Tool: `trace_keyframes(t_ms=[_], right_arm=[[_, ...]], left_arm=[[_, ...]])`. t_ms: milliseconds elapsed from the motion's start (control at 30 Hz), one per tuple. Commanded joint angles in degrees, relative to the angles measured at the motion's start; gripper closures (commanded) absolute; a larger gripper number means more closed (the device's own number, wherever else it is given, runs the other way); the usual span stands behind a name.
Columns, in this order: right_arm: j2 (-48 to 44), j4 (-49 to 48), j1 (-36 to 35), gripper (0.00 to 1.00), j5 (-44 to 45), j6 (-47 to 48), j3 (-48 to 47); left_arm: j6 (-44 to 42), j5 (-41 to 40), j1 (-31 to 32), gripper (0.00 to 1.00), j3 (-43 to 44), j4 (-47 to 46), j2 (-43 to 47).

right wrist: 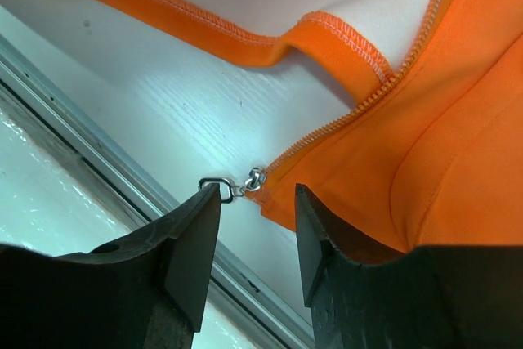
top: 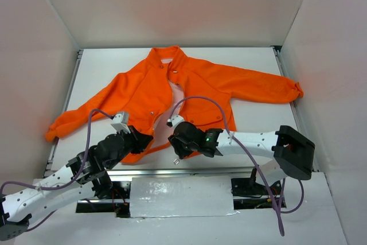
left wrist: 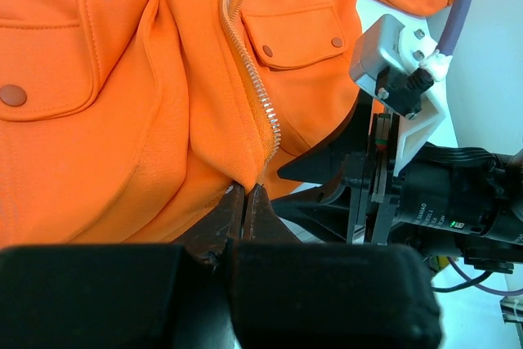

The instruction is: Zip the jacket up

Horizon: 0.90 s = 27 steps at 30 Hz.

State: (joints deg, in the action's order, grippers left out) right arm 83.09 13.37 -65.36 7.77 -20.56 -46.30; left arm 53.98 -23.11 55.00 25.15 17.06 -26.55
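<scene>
The orange jacket [top: 195,84] lies face up on the white table [top: 252,61], collar far, front open. Its pale zipper [left wrist: 253,87] runs down to the hem. My left gripper [top: 146,140] is shut on the jacket's bottom hem, and the left wrist view shows its jaws [left wrist: 245,192] pinching the fabric just below the end of the zipper teeth. My right gripper [right wrist: 256,194] is open at the other front panel's lower corner. The metal zipper slider [right wrist: 255,178] and its pull ring [right wrist: 214,185] sit between the fingertips, the ring against the left finger [right wrist: 196,234].
A metal rail [right wrist: 122,169] runs along the table's near edge, right under the right gripper. White walls enclose the table on three sides. A silvery plate [top: 180,196] lies between the arm bases. The two grippers are close together at the hem.
</scene>
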Motion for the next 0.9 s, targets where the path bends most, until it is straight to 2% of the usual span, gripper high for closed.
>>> trace_keyframes(t_ms=[0, 333, 867], right_arm=[[0.3, 1.1, 0.5, 0.52, 0.1, -0.2, 0.3], [2.5, 4.9, 1.9, 0.51, 0.1, -1.9, 0.8], [4.0, 4.0, 1.6, 0.48, 0.2, -2.6, -0.5]], left_arm=[[-1.5, 0.8, 0.2, 1.0, 2.1, -3.0, 0.0], [-1.6, 1.1, 0.1, 1.0, 2.2, -3.0, 0.0], [-1.8, 1.7, 0.1, 1.0, 1.3, -4.1, -0.6]])
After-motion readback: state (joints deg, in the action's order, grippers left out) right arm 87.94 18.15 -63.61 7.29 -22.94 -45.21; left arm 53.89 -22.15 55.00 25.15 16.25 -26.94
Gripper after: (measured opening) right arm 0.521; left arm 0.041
